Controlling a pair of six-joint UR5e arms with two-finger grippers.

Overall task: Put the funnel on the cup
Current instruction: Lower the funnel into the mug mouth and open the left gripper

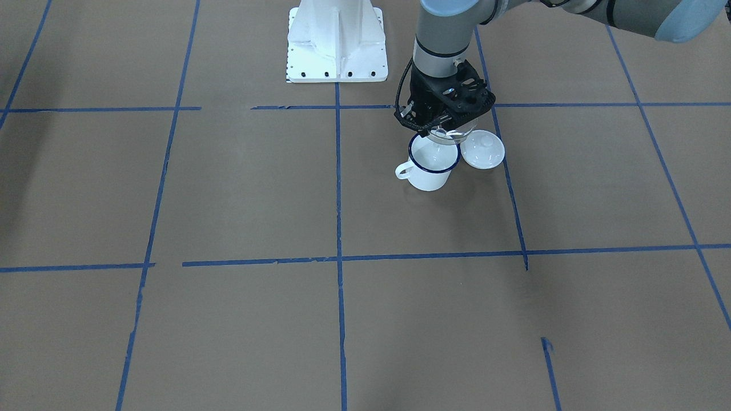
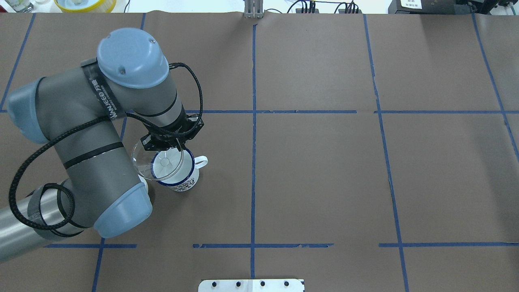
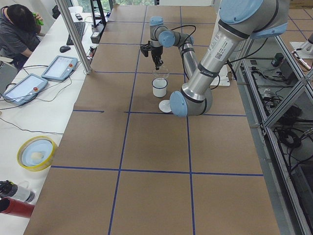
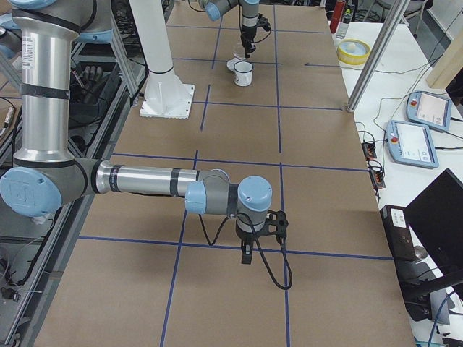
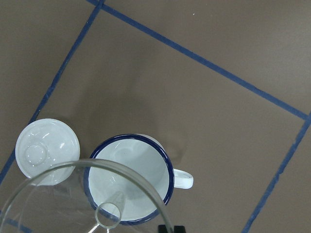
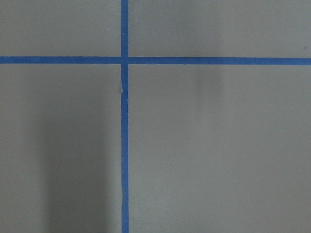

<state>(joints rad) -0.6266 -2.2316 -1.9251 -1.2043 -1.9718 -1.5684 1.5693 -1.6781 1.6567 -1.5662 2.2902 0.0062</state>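
My left gripper (image 1: 442,121) is shut on the rim of the clear funnel (image 1: 451,135) and holds it just above the cup (image 1: 431,165), a white mug with a dark blue rim. In the overhead view the funnel (image 2: 158,162) overlaps the left part of the cup (image 2: 180,178), handle pointing right. In the left wrist view the funnel's spout (image 5: 108,215) hangs over the cup's open mouth (image 5: 131,165), off centre. My right gripper (image 4: 247,256) hangs low over the table far from the cup. I cannot tell whether it is open or shut.
The round white knobbed lid (image 1: 482,149) lies on the table right beside the cup, also in the left wrist view (image 5: 47,145). The white robot base (image 1: 337,43) stands behind. A yellow bowl (image 3: 36,152) and tablets sit on the side bench.
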